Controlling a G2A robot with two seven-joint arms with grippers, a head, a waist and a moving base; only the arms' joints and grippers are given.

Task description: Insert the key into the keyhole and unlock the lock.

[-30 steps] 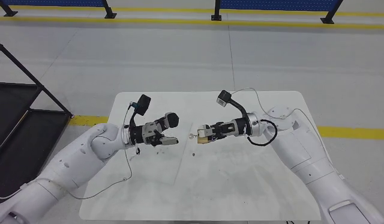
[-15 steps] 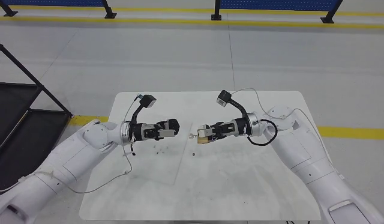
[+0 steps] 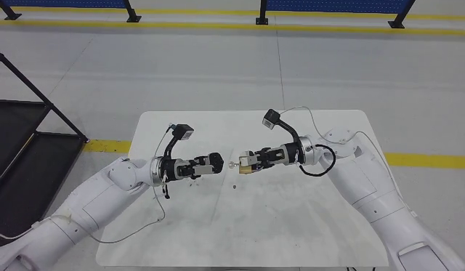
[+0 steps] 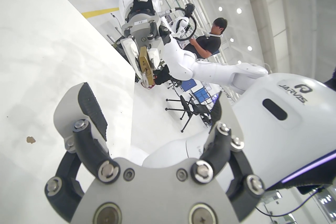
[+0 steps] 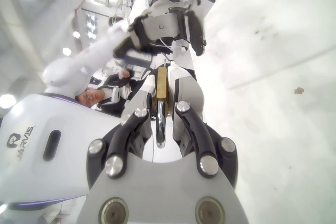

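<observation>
Top view, lock: the small brass padlock (image 3: 249,168) hangs above the white rectangular table (image 3: 290,227), clamped in the right gripper (image 3: 244,166).
Top view, key: a tiny pale metal piece (image 3: 234,164) juts from the padlock's free end. It is probably the key, though too small to be sure.
Top view, left gripper (image 3: 216,160): level with that end and just beside it, not touching.
Left wrist view, pincer: the left gripper (image 4: 152,101) is spread wide with nothing between its black ribbed pads.
Left wrist view, lock: the padlock (image 4: 145,64) faces it edge-on between the right gripper's white padded fingers (image 4: 130,47), with a silvery round piece (image 4: 145,81) at its near end.
Right wrist view, grip: the right gripper (image 5: 164,93) is closed on the brass body (image 5: 162,83). The curved steel shackle (image 5: 160,128) points back toward the wrist, and a thin metal tip (image 5: 164,63) shows at the far end.
Right wrist view, opposite: the left gripper (image 5: 160,50) waits beyond, jaws apart.
Handling: the padlock looks hard, dense and smooth, so it could twist in the pads under torque. The key is likely thin, stiff and light (best pinched across its flat head).
Surroundings: a small brown speck (image 4: 31,140) lies on the table, well apart from the work.
Obstruction: nothing stands between the grippers, but the padded fingers sit close to the key end and leave little room.
</observation>
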